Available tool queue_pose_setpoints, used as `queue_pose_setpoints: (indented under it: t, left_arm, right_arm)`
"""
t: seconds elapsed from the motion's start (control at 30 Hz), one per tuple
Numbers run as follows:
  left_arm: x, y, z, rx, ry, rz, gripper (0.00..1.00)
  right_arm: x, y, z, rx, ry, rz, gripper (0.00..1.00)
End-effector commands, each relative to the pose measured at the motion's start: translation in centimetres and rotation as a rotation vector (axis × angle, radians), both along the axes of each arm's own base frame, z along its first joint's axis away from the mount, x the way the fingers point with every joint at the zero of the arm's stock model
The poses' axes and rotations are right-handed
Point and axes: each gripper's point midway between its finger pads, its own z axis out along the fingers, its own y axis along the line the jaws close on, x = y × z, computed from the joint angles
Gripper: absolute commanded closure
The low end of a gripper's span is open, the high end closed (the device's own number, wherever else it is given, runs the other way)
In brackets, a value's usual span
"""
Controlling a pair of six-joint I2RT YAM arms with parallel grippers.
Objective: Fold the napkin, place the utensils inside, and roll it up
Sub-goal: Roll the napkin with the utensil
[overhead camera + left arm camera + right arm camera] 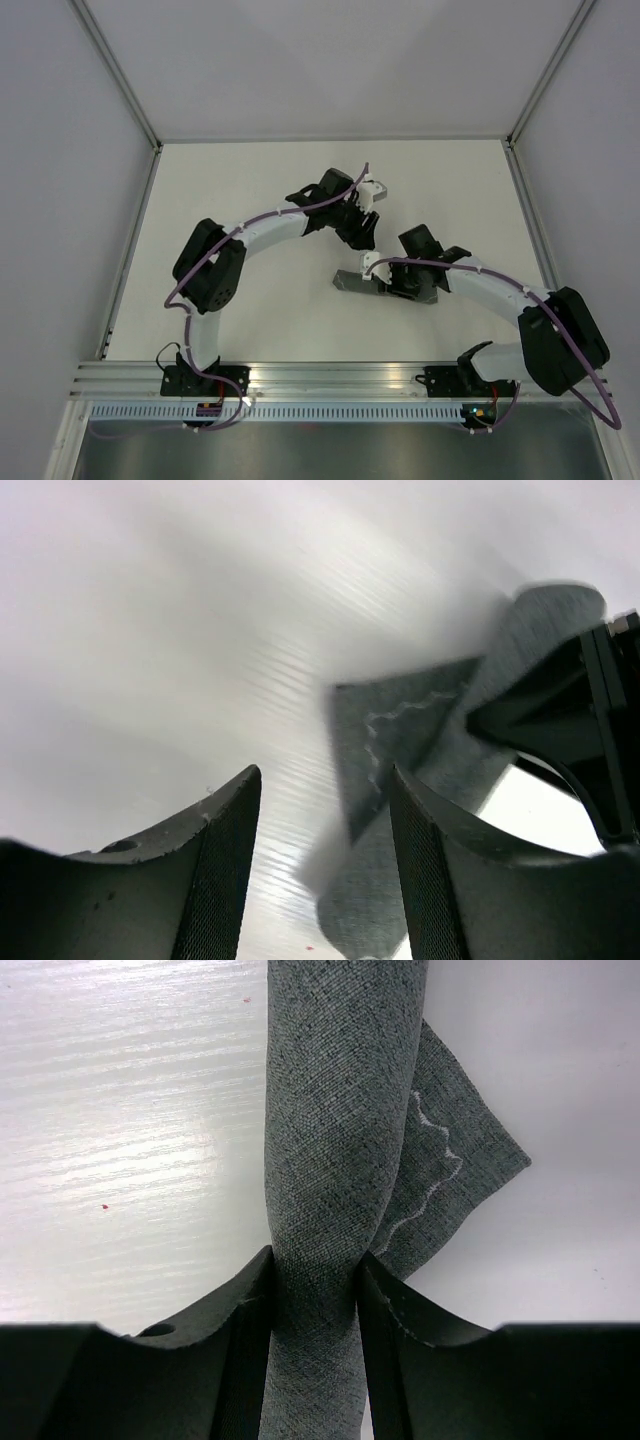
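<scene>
The white surface [250,190] fills the middle of the top view, and grey walls [60,150] stand around it. Two arms reach over it. The left arm [262,228] comes up from the lower left and bends across to the middle. The right arm [500,288] comes up from the lower right and points left toward the middle.

The napkin [350,281] lies on the surface in the middle of the top view, just below the tip of the left arm. It is rolled into a long grey tube. In the right wrist view it runs from the top of the frame down to the bottom middle. A flat corner [470,1160] sticks out on the right side of the roll. A thin, wavy stitched line [437,1186] runs along that corner.

The right jaws are clamped on the napkin roll. Its two dark fingers [235,1320] press one on each side, and the roll looks thinner where they squeeze it.

The left jaws are apart, with nothing between them. In the blurry left wrist view the white surface and part of the napkin show through the gap, and the rest of the napkin lies to the right, partly behind one finger.
</scene>
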Motion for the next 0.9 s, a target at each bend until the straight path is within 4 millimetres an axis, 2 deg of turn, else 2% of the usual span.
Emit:
queue_pose_setpoints:
  t: [0.0,0.07,0.13,0.17,0.2,0.27,0.3,0.4,0.47,0.5,0.57,0.6,0.67,0.7,0.73,0.77,0.87]
  left_arm:
    - [3.2,0.7,4.1,-0.068,-0.154,0.204,0.40]
    - [3.7,1.2,5.2,-0.103,-0.212,0.244,0.41]
    - [2.7,2.5,5.0,-0.105,-0.227,0.260,0.40]
    - [3.2,2.3,6.0,-0.149,-0.278,0.269,0.40]
    - [2.5,3.1,5.5,-0.144,-0.286,0.274,0.40]
    - [2.7,3.6,6.1,-0.170,-0.338,0.303,0.40]
    - [2.1,4.4,5.5,-0.170,-0.346,0.310,0.40]
    - [0.8,5.0,5.2,-0.221,-0.398,0.322,0.40]
    - [0.3,5.4,5.9,-0.235,-0.461,0.339,0.39]
    - [-0.9,5.0,5.4,-0.236,-0.468,0.323,0.39]
    - [-1.1,5.1,5.0,-0.186,-0.547,0.324,0.39]
    - [-2.5,4.1,4.5,-0.179,-0.558,0.278,0.39]
    - [-2.6,3.9,4.0,-0.116,-0.637,0.278,0.38]
    - [-3.9,2.6,3.9,-0.113,-0.657,0.232,0.38]
    - [-4.0,2.4,3.7,-0.072,-0.704,0.217,0.38]
    - [-5.0,1.2,3.4,-0.061,-0.726,0.173,0.37]
    - [-5.6,-0.6,2.0,0.024,-0.784,0.072,0.35]
  right_arm:
    - [-1.0,0.3,0.3,0.017,0.115,0.052,0.57]
    - [-0.5,0.2,0.5,0.024,0.134,0.056,0.57]
    - [-0.9,-0.1,-0.2,0.020,0.201,0.056,0.57]
    - [-0.5,0.0,0.0,0.024,0.205,0.062,0.57]
    - [-0.9,-0.3,-0.6,0.013,0.252,0.065,0.57]
    - [-0.2,-0.3,-0.3,0.031,0.271,0.073,0.57]
    - [-0.3,-0.4,-0.8,0.028,0.306,0.072,0.57]
    - [-0.5,-0.8,-1.0,0.037,0.395,0.078,0.57]
    - [0.2,-0.8,-1.1,0.056,0.430,0.075,0.57]
    - [0.0,-1.0,-1.0,0.059,0.459,0.078,0.57]
    - [0.8,-0.8,-0.6,0.075,0.473,0.080,0.57]
    - [0.3,-0.8,-0.9,0.080,0.525,0.080,0.57]
    - [1.2,-0.7,-0.6,0.097,0.535,0.089,0.57]
    - [0.8,-0.8,-0.9,0.103,0.583,0.082,0.57]
    - [0.9,-0.8,-0.9,0.106,0.590,0.089,0.57]
    - [1.0,-0.7,-0.9,0.107,0.611,0.090,0.57]
    - [1.7,-0.8,-1.2,0.107,0.629,0.083,0.57]
